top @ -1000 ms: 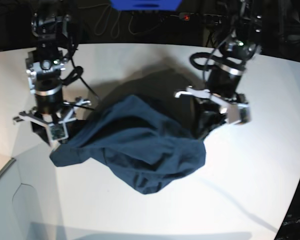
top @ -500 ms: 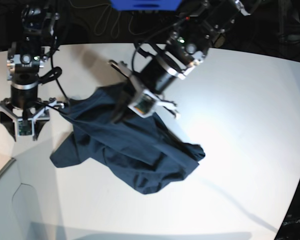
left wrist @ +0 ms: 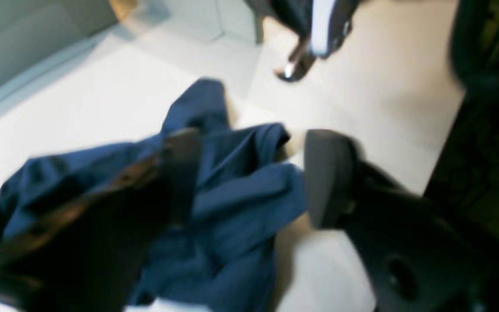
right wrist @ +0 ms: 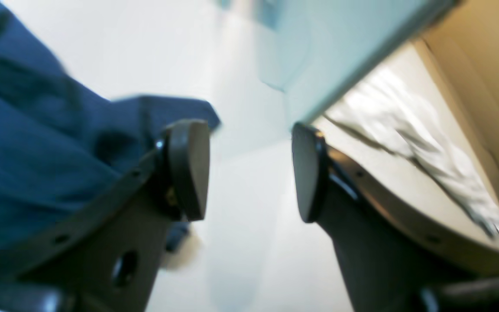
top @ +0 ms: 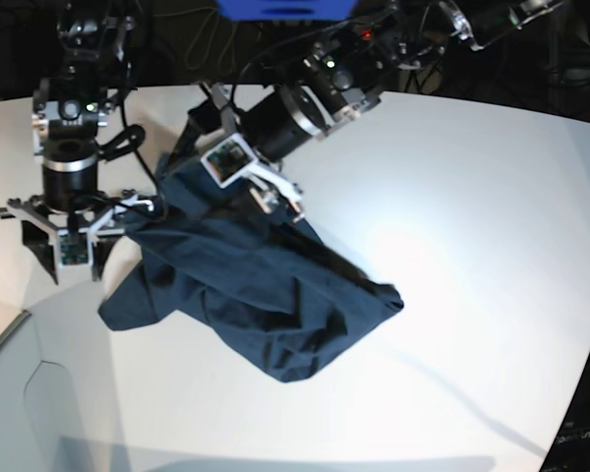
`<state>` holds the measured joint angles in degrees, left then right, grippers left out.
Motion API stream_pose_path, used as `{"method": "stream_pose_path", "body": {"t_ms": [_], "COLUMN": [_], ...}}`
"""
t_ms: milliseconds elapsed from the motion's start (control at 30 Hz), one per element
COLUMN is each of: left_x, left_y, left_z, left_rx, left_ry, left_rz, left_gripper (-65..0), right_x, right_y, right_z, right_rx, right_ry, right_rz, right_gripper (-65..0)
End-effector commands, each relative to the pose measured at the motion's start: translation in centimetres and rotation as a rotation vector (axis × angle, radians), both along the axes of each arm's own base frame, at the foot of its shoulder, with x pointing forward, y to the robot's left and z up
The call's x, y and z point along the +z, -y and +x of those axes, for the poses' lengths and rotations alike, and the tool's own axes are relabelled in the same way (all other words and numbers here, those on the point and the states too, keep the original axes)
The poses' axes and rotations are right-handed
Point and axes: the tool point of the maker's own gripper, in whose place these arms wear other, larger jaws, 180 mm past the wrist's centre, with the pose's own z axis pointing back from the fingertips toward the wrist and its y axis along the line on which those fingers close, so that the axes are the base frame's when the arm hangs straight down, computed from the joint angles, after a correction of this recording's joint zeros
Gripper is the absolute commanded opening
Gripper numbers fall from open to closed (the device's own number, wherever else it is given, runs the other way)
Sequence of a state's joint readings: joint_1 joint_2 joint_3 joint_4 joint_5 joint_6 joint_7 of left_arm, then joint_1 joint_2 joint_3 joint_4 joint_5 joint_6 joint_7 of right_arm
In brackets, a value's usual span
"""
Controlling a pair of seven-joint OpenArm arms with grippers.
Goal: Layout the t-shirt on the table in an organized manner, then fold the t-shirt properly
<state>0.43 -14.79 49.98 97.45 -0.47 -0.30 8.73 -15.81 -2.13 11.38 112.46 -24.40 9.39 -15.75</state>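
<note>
The dark navy t-shirt [top: 265, 295] lies crumpled in a heap on the white table [top: 472, 246]. My left gripper [top: 189, 138] reaches across to the shirt's far left corner. In the left wrist view its fingers [left wrist: 180, 173] stand apart, with folds of the t-shirt [left wrist: 241, 195] lying below and between them; the left gripper [left wrist: 254, 177] is open. My right gripper [top: 69, 264] hangs at the shirt's left edge, pointing down. In the right wrist view the right gripper [right wrist: 249, 171] is open with only bare table between its pads, and the t-shirt [right wrist: 28, 151] is just to its left.
A blue object [top: 285, 8] and cables sit beyond the table's far edge. A pale grey panel [top: 20, 393] lies at the near left corner. The table's curved edge [right wrist: 362, 73] runs close beside the right gripper. In the left wrist view my right gripper shows beyond the shirt.
The left arm swung from the shirt's right side across to its far left corner, dragging cloth with it, and its jaws have opened. The right arm shifted a little and opened wider.
</note>
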Motion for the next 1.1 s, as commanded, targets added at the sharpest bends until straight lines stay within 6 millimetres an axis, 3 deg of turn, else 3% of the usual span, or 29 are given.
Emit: {"method": "stream_pose_path", "body": {"t_ms": [0,133,233,333,400,600,733,900,1067], "left_x": [1.8,1.5,1.0,0.3,0.2,0.2,-0.9,-2.1,-2.1], "left_y": [0.3,-1.9,-4.9,-8.8,-11.2,-19.0,-23.2,-26.2,-26.5], "left_z": [0.1,0.0,1.3,3.0,4.2,7.4,8.4,9.1,9.4], "left_rx": [-0.006,-0.006,0.040,0.145,0.226,0.461,0.567,0.636,0.677], "left_ry": [0.038,0.058,0.077,0.070,0.068,0.082,0.068,0.047,0.039], "left_rz": [-0.052,-0.010,0.043,0.083,0.092,0.141,0.190,0.232,0.205], "left_gripper": [-22.5,-21.4,-21.4,-21.4,-21.4,-21.3,-21.3,-21.3,-21.3], "right_x": [1.4,1.1,0.3,-1.7,-3.4,-10.1,-12.4,-13.9,-16.2], "right_y": [-0.4,-2.2,-4.2,-7.4,-8.5,-9.5,-9.6,-9.8,-9.7], "right_z": [0.3,0.5,0.5,0.0,-0.2,-1.9,-2.6,-2.7,-2.5], "right_rx": [0.014,0.065,0.113,0.194,0.220,0.238,0.239,0.242,0.239], "right_ry": [0.051,0.050,0.023,-0.030,-0.072,-0.251,-0.310,-0.344,-0.400], "right_rz": [-0.007,0.009,0.030,0.062,0.077,0.104,0.113,0.118,0.123], "right_gripper": [-34.3,-34.3,-34.3,-34.3,-34.3,-29.0,-27.2,-27.3,-27.3]}}
